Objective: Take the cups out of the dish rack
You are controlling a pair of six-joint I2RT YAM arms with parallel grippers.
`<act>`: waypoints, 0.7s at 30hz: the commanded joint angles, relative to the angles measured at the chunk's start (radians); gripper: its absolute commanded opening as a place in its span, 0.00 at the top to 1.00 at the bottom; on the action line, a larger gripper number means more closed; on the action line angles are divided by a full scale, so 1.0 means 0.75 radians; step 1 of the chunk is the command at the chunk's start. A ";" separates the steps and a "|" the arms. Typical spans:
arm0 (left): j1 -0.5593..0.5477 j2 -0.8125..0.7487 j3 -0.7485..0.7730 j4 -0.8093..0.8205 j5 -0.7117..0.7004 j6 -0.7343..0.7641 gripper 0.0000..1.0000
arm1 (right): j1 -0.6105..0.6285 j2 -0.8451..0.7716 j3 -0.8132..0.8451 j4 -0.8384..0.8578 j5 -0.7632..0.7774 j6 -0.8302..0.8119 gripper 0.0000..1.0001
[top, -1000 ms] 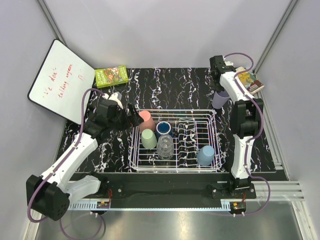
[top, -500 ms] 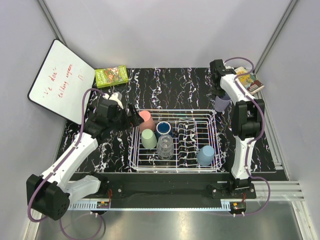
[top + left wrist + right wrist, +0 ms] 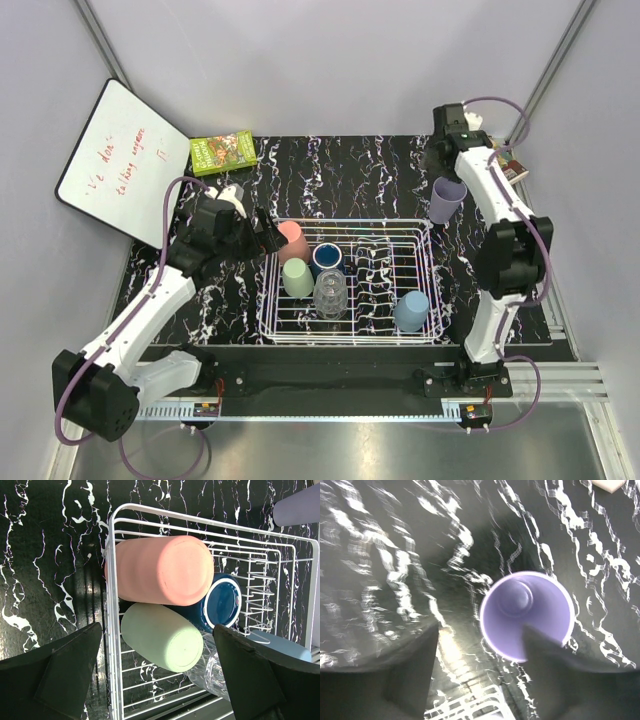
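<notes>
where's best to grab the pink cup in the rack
Its side wall, mid-body, coming from above on the rack's left side. The pink cup lies tipped with its closed base showing and mouth out of view, so jaws span the round wall.

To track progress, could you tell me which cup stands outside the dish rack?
The lavender cup, mouth up on the table; the others sit inside the dish rack.

Cups crowd the dish rack's left end, middle open; lavender cup blocks counter off its far right corner.
</notes>
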 commanded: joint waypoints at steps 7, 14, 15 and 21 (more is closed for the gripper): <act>0.005 -0.036 0.072 0.027 -0.062 0.073 0.01 | 0.037 -0.526 -0.237 0.260 -0.280 -0.044 0.00; -0.022 -0.012 0.174 -0.094 -0.276 0.179 0.01 | 0.116 -0.909 -0.678 0.570 -0.383 0.097 0.00; -0.044 0.002 0.196 -0.110 -0.309 0.187 0.01 | 0.133 -0.962 -0.754 0.636 -0.401 0.154 0.00; -0.232 0.054 0.223 -0.184 -0.556 0.188 0.01 | 0.208 -1.343 -1.192 0.939 -0.461 0.267 0.00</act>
